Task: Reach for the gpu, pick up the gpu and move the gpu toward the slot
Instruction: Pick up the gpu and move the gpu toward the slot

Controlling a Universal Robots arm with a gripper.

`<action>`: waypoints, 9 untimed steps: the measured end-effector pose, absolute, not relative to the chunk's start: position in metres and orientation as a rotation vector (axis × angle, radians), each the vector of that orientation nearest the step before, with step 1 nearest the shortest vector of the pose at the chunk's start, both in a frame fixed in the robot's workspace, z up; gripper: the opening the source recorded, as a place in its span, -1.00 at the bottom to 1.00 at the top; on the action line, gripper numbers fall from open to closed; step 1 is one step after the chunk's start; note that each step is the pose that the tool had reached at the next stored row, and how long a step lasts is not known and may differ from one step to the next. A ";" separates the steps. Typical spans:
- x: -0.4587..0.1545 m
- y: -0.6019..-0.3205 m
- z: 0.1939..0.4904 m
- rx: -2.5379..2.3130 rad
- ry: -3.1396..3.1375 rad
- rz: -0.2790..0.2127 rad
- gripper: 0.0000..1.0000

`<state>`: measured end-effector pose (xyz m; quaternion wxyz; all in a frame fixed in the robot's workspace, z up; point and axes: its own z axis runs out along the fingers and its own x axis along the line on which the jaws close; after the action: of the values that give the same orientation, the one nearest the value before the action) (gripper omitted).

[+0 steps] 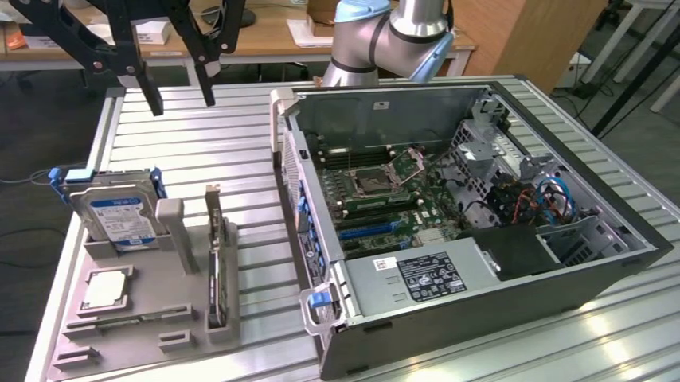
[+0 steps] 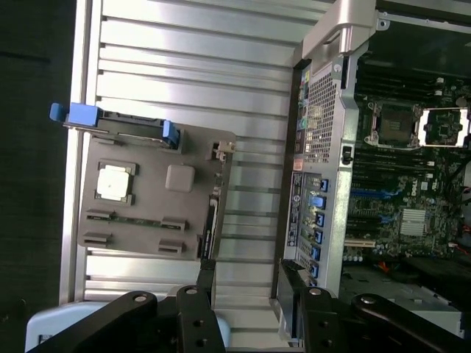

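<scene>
The gpu (image 1: 218, 263) is a thin dark card standing on edge in a grey holder (image 1: 127, 338) on the table, on the exterior view's left. Seen from the wrist, the gpu (image 2: 210, 224) is a narrow dark strip along the edge of the holder (image 2: 147, 213). My gripper (image 1: 181, 102) hangs open well above the table, between the holder and the computer case, and touches nothing. In the wrist view the gripper (image 2: 249, 294) has bare table between its black fingers (image 2: 208, 288). The motherboard's expansion slots (image 2: 372, 195) lie inside the open computer case (image 1: 595, 278).
A blue-labelled hard drive (image 1: 117, 219) stands in a blue carrier at the holder's back. A square silver processor chip (image 1: 107, 288) lies flat beside it. The case's silver rear panel (image 2: 324, 110) rises between the holder and the motherboard. Desks and a wooden cabinet stand behind the table.
</scene>
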<state>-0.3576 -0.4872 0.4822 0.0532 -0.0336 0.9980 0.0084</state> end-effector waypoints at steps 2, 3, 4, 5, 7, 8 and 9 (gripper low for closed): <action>-0.358 -0.487 0.482 -0.102 3.033 0.025 -0.05; -0.358 -0.487 0.482 -0.102 3.033 0.025 -0.05; -0.358 -0.487 0.482 -0.102 3.033 0.025 -0.05; -0.358 -0.487 0.482 -0.102 3.032 0.024 -0.05; -0.358 -0.487 0.482 -0.102 3.032 0.023 -0.05; -0.358 -0.487 0.482 -0.102 3.032 0.023 -0.05; -0.358 -0.487 0.482 -0.102 3.032 0.024 -0.05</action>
<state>-0.3575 -0.4874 0.4821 0.0539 -0.0335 0.9980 0.0078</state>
